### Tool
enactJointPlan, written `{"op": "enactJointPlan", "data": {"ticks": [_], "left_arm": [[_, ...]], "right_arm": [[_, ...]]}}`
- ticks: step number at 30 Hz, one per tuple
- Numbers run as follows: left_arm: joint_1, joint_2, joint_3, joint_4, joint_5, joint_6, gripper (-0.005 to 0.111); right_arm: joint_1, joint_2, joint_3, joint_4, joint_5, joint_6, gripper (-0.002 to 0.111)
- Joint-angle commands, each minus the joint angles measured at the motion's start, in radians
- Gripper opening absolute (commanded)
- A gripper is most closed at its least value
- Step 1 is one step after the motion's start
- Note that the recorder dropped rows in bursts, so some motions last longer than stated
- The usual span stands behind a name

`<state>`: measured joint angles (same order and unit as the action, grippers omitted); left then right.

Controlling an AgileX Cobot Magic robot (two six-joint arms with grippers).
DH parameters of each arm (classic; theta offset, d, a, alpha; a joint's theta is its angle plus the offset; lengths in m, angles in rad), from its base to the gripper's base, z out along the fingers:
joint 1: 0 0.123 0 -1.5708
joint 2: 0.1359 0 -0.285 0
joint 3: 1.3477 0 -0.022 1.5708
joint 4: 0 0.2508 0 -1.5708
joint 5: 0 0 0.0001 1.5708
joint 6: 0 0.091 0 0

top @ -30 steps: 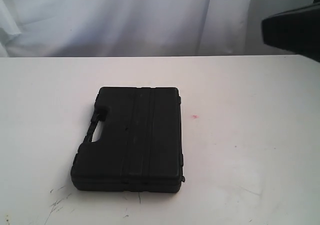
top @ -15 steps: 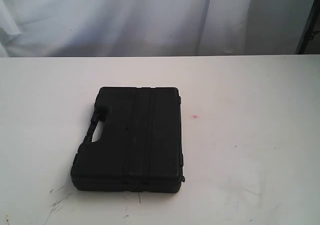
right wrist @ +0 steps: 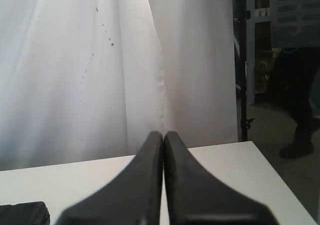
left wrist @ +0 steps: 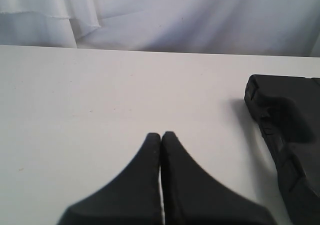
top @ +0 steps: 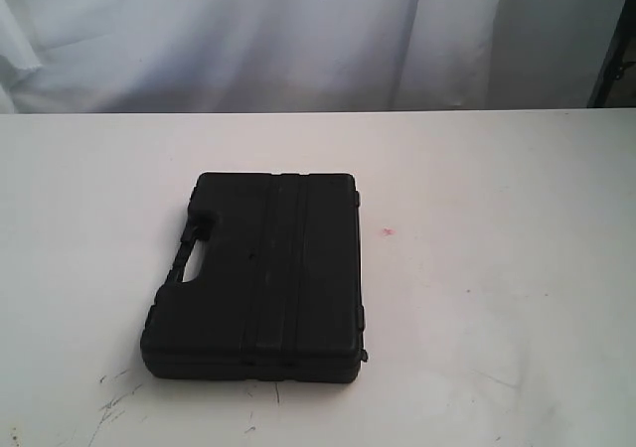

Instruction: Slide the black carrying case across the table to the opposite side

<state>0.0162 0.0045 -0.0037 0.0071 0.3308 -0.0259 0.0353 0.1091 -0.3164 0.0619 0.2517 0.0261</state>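
Note:
The black carrying case point(top: 260, 273) lies flat on the white table point(top: 477, 199), left of centre in the exterior view, its handle cut-out facing left. Neither arm shows in that view. In the left wrist view my left gripper point(left wrist: 161, 135) is shut with nothing in it, above bare tabletop point(left wrist: 90, 100), and a corner of the case point(left wrist: 287, 130) lies apart from it. My right gripper point(right wrist: 163, 134) is also shut and empty, held over the table point(right wrist: 225, 160); a small piece of the case point(right wrist: 22, 212) shows at the frame's corner.
A tiny red spot point(top: 388, 232) marks the table right of the case, and dark scuffs point(top: 114, 397) lie near the front left. A white curtain point(top: 248, 40) hangs behind the table. Past the table's edge, a dark stand point(right wrist: 241, 60) and shelving show in the right wrist view.
A second ago a dark arm part showed at the upper right of the exterior view; it has gone from view. The case has not moved.

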Motion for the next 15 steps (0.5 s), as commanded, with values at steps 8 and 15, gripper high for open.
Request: {"op": "enactJointPlan", "data": {"ticks": [8,15], "left_arm": [[0.003,-0.005,0.004,0.002,-0.014,0.001,0.000],[0.003,-0.005,0.004,0.002,-0.014,0.001,0.000]], "right_arm": [[-0.005,-0.048,0.075,-0.020,0.037,-0.004,0.000],[-0.005,-0.109,0.296,-0.020,-0.022,0.005,0.000]]}}
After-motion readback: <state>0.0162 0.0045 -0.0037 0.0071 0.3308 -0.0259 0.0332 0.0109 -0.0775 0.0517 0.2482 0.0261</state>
